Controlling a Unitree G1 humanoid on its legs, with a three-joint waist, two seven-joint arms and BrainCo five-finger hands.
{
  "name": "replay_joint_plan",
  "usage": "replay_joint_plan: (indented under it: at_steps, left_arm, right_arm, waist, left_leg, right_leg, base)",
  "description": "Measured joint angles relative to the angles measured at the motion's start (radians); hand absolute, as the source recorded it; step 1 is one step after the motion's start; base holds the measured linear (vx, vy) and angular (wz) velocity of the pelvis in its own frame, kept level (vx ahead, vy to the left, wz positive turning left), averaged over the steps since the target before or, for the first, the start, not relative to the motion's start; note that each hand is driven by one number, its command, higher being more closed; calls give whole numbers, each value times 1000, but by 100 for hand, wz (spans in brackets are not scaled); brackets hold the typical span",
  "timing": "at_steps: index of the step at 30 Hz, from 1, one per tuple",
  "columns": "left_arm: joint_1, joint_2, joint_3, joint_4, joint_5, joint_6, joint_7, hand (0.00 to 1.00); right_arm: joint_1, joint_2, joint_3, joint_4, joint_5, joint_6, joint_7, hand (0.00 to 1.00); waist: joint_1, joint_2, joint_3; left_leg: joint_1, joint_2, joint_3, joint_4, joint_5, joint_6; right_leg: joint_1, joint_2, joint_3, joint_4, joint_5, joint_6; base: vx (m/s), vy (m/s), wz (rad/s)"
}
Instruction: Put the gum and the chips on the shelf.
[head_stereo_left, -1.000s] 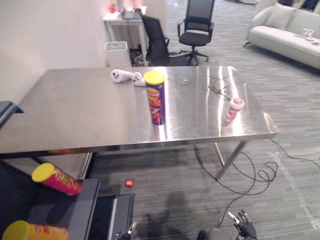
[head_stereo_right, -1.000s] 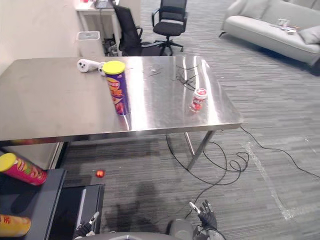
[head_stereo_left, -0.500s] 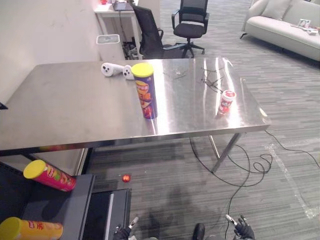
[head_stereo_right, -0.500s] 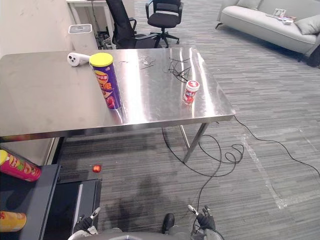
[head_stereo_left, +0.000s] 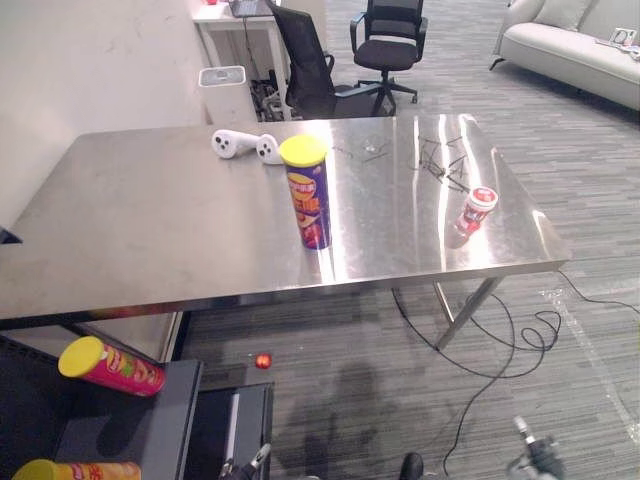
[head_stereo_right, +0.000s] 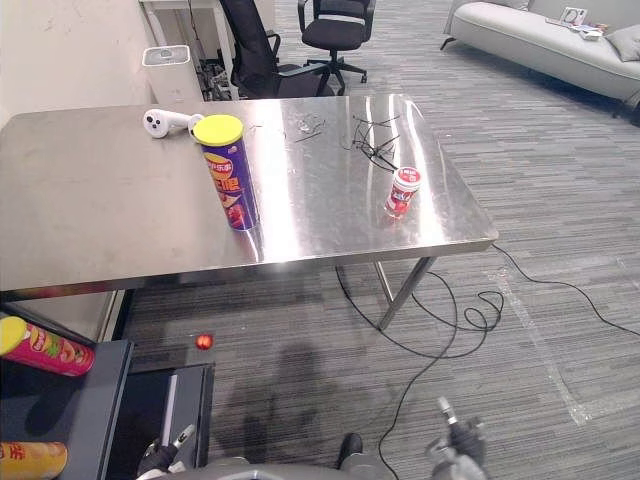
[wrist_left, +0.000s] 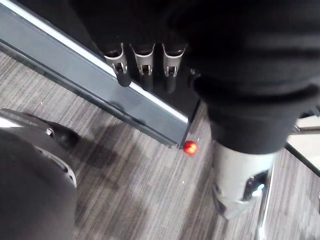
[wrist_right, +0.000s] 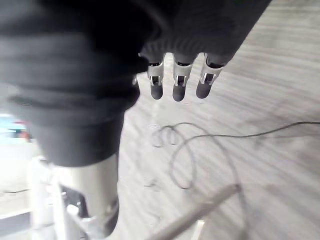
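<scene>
A purple chips can (head_stereo_left: 312, 195) with a yellow lid stands upright near the middle of the steel table (head_stereo_left: 150, 230). The gum, a small red and white tub (head_stereo_left: 475, 210), stands near the table's right edge. The dark shelf (head_stereo_left: 140, 420) is at my lower left, below the table's front edge. My left hand (head_stereo_right: 165, 457) hangs low beside it, fingers (wrist_left: 144, 64) relaxed and holding nothing. My right hand (head_stereo_right: 455, 440) hangs low over the carpet, far from the table, and its fingers (wrist_right: 177, 82) are relaxed and empty.
A red chips can (head_stereo_left: 110, 365) and an orange one (head_stereo_left: 75, 470) lie on the shelf. Two white controllers (head_stereo_left: 240, 145) and a wire tangle (head_stereo_left: 440, 160) are on the table's far side. A red ball (head_stereo_left: 263, 360) and a cable (head_stereo_left: 500, 340) lie on the floor.
The whole picture has shifted, so the camera moved. My right hand has swung a little outward. The can and the gum have stayed in place on the table.
</scene>
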Motion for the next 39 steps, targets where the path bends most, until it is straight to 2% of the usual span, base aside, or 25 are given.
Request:
replay_joint_plan:
  at_steps: [2,4,5,11,15,16,18,25,28,33,36,39]
  left_arm:
    - [25,10,0,-10,0,13,-6,0]
    - [50,16,-1,-26,0,21,-16,0]
    - [65,20,-3,-41,0,31,-23,0]
    - [84,25,-11,-79,1,55,-35,0]
    - [85,25,-12,-121,14,62,-35,0]
    - [83,25,-13,-137,22,63,-35,0]
    - [80,26,-13,-150,22,64,-36,0]
    - [67,28,-34,-181,17,82,-37,0]
    - [65,28,-34,-186,17,82,-37,0]
    - [62,30,-34,-195,16,81,-37,0]
    - [54,31,-42,-197,-14,80,-37,0]
    - [52,33,-54,-213,-20,77,-37,0]
  right_arm:
    - [-8,-45,-23,-167,-15,-14,-23,0]
    - [-18,-72,-24,-258,-19,-14,-32,0]
    - [-28,-95,-24,-333,-59,-14,-49,0]
    - [-88,-147,-24,-520,-180,-12,-51,0]
    - [-140,-199,-18,-607,-245,-11,-37,0]
    - [-170,-223,-10,-620,-252,-11,-36,0]
    - [-205,-257,9,-632,-253,-1,-27,0]
    - [-374,-344,111,-640,-290,77,-17,0]
    - [-466,-382,166,-629,-289,102,-18,0]
    - [-595,-442,227,-542,-270,112,-21,0]
    - [-674,-476,247,-491,-235,113,-30,0]
    - [-739,-492,256,-442,-207,114,-65,0]
  waist:
    - [0,-14,-4]
    - [-1,-25,-9]
    - [-1,-29,-11]
    - [0,-27,-9]
    - [0,-18,7]
    - [-3,-15,28]
    - [-3,-13,43]
    - [3,0,125]
    - [3,6,150]
    - [18,11,182]
    - [27,25,207]
    - [37,35,229]
  left_leg:
    - [-32,-7,1,8,-3,2]
    - [-53,-8,2,21,-5,3]
    - [-70,-8,1,34,-5,3]
    - [-121,-4,0,61,-10,4]
    - [-158,0,-7,101,-26,8]
    - [-163,-1,-16,114,-31,10]
    - [-182,-1,-24,137,-36,11]
    - [-246,-9,-79,198,-43,16]
    - [-283,-10,-95,227,-55,28]
    - [-316,-16,-113,250,-57,32]
    - [-334,-25,-130,265,-56,33]
    - [-340,-28,-142,265,-53,37]
  right_leg:
    - [-35,-8,11,3,10,14]
    - [-52,-10,16,7,10,14]
    - [-70,-12,19,18,11,15]
    - [-117,-14,26,40,12,14]
    - [-136,-14,23,45,14,13]
    - [-136,-15,19,49,14,13]
    - [-151,-16,15,56,19,11]
    - [-171,-26,-18,68,22,10]
    - [-189,-21,-27,72,27,7]
    - [-200,-26,-39,72,37,3]
    - [-202,-29,-51,72,40,3]
    - [-203,-29,-61,72,40,3]
  base:
    - [-97,35,-7]
    - [-97,7,-7]
    - [-72,-8,-3]
    - [-44,-9,-2]
    - [-3,3,2]
    - [-14,18,9]
    - [-18,16,8]
    - [-22,8,14]
    - [-43,0,12]
    - [-50,24,10]
    - [-45,27,14]
    - [-28,7,12]
